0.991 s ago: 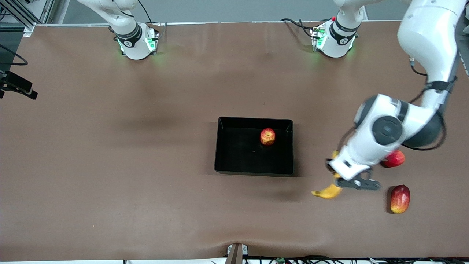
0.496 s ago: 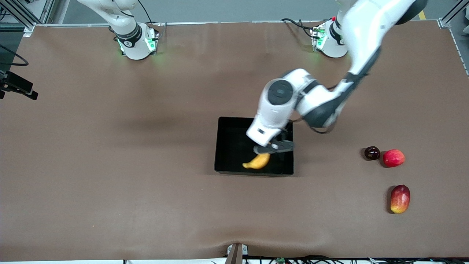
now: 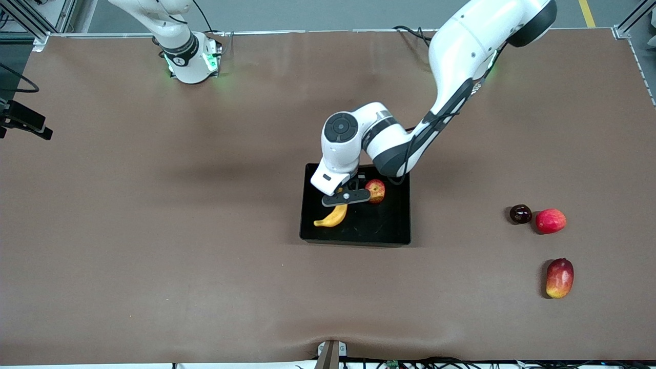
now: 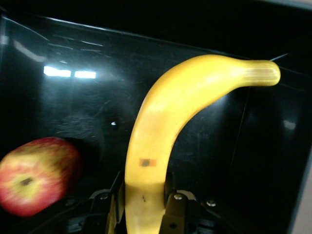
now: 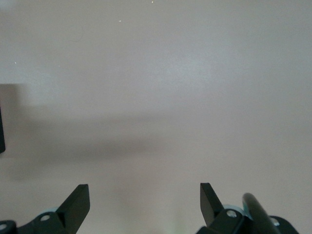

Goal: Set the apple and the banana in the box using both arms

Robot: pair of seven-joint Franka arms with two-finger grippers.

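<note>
The black box [image 3: 307, 233] sits mid-table. The apple [image 3: 377, 190], red with yellow streaks, lies inside it, toward the robots' side; it also shows in the left wrist view [image 4: 36, 175]. My left gripper [image 3: 342, 201] is over the box and shut on the yellow banana [image 3: 332, 218], which hangs over the box's floor. In the left wrist view the banana [image 4: 161, 131] rises from between the fingers [image 4: 175, 209] above the black box floor [image 4: 73, 107]. My right gripper [image 5: 145, 200] is open and empty over bare table; the right arm waits.
Toward the left arm's end of the table lie a smooth red round fruit [image 3: 550, 221], a dark small fruit [image 3: 520, 213] beside it, and a red-yellow mango [image 3: 559, 277] nearer the front camera. The right arm's base [image 3: 189, 56] stands at the table's robot side.
My left arm has carried the banana from the table near the mango, over the box's wall, to above the box's floor toward the right arm's end. The apple has not moved.
</note>
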